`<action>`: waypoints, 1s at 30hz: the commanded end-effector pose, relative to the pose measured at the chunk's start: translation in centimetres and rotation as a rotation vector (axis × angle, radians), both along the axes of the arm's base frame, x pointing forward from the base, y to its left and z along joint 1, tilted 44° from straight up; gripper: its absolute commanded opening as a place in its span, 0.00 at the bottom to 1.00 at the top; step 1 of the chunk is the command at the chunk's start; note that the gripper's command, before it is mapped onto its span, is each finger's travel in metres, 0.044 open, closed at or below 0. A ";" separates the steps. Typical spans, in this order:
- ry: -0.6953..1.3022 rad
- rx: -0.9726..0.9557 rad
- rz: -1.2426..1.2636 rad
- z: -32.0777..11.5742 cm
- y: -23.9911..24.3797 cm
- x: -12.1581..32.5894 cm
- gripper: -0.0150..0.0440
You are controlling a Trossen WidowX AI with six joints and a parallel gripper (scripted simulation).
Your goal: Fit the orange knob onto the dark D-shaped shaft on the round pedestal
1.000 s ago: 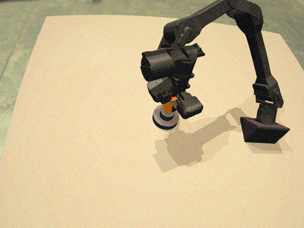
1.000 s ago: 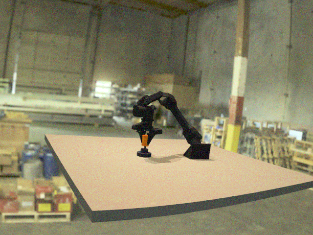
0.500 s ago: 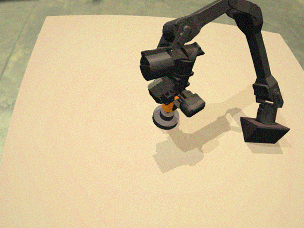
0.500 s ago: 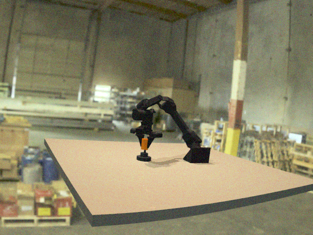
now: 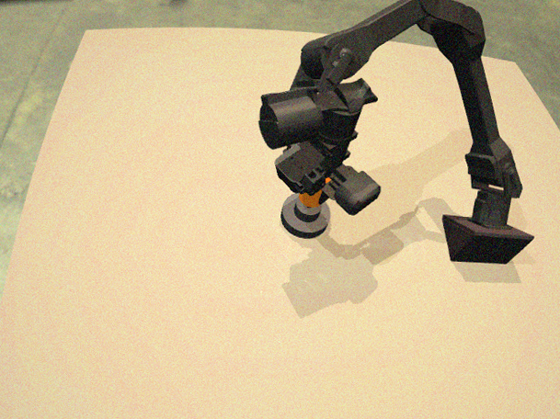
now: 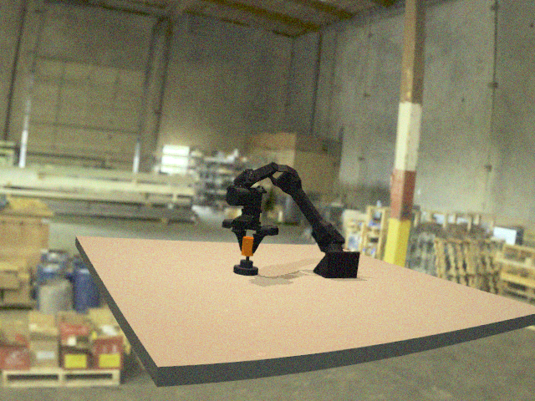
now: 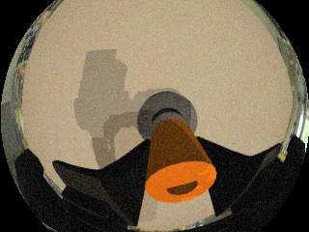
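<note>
From the top view, the orange knob (image 5: 311, 199) (image 6: 247, 246) (image 7: 181, 182) is mostly tucked under the pincer (image 5: 325, 187) (image 6: 247, 246) (image 7: 173, 142), right over the round pedestal (image 5: 291, 222) (image 6: 246, 270) (image 7: 145, 117). The arm's bulk covers most of it, so I can't judge the grip from up here.

Exterior view is way more useful. The pincer is clamped on the knob, which looks pretty much upright above the pedestal, with a bit of dark shaft (image 6: 247, 258) showing below it. So it's not down on the pedestal yet. Can't tell whether the tip of the shaft is already inside the hole or just touching the bottom. The whole setup is small here, and the black fingers blur into each other.

Wrist view looks down on the knob's top face, and there's a dark D-shaped opening in it. I'd guess it's hard plastic, light, stiff, not fragile, maybe a little slick on those smooth sides. It could twist in the grip if the flats fight each other. I'd keep hold of it by opposite sides, around mid-height or higher, so the fingers stay off the pedestal on the way down. The knob's body hides the shaft here, flat side included, and the outer parts of the fingers run off into the black rim.
</note>
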State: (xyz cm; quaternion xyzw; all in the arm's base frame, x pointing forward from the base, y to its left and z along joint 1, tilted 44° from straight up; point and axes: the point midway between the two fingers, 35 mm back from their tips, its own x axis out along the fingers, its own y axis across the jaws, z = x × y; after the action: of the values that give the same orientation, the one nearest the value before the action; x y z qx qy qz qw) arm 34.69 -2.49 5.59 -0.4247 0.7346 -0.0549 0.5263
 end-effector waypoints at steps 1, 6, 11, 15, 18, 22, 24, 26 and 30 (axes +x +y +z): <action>0.005 -0.001 0.004 -0.1 0.0 -0.2 0.25; 0.005 -0.001 0.004 -0.2 -0.1 -0.1 0.25; 0.004 -0.001 0.004 -0.1 -0.1 0.1 0.25; 0.004 -0.001 0.004 -0.1 -0.1 0.1 0.25; 0.004 -0.001 0.004 0.0 0.0 0.1 0.25; 0.004 -0.001 0.004 0.3 0.1 0.2 0.25; 0.022 0.001 0.022 0.3 0.1 0.2 0.25; 0.063 0.006 0.066 0.3 0.1 0.2 0.25; 0.147 0.017 0.156 0.1 0.0 0.2 0.25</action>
State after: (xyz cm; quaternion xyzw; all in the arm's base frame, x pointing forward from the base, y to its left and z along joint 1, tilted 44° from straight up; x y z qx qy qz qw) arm 34.80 -2.43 5.71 -0.4603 0.7376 -0.0034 0.4940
